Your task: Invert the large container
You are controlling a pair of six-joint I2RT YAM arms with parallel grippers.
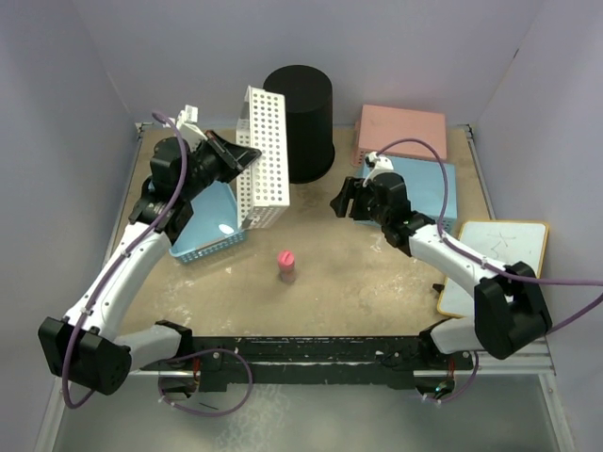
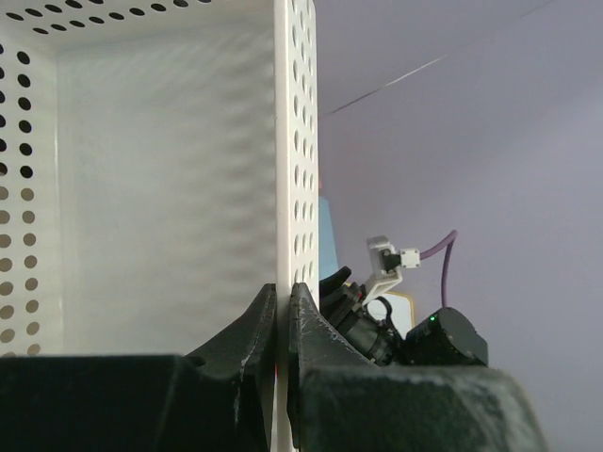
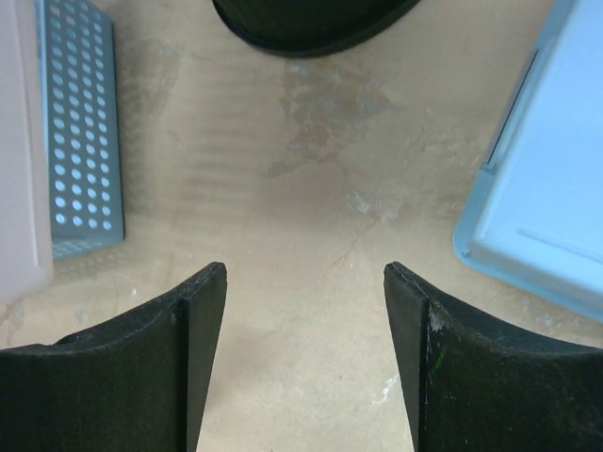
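Near the middle of the tabletop (image 1: 367,282), the right gripper (image 3: 305,278) hangs with jaws spread, holding nothing, aimed at the large container (image 1: 303,122) standing by the far edge. The left gripper (image 2: 283,297) pinches a wall of the raised white basket (image 1: 267,160) just beside that bin. A swing of the basket could knock the bin over, and a thin pinch on its rim may slip.

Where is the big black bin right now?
In the top view, the black bin stands at the back of the table near the middle, just behind the white basket, with the pink basket to its right.
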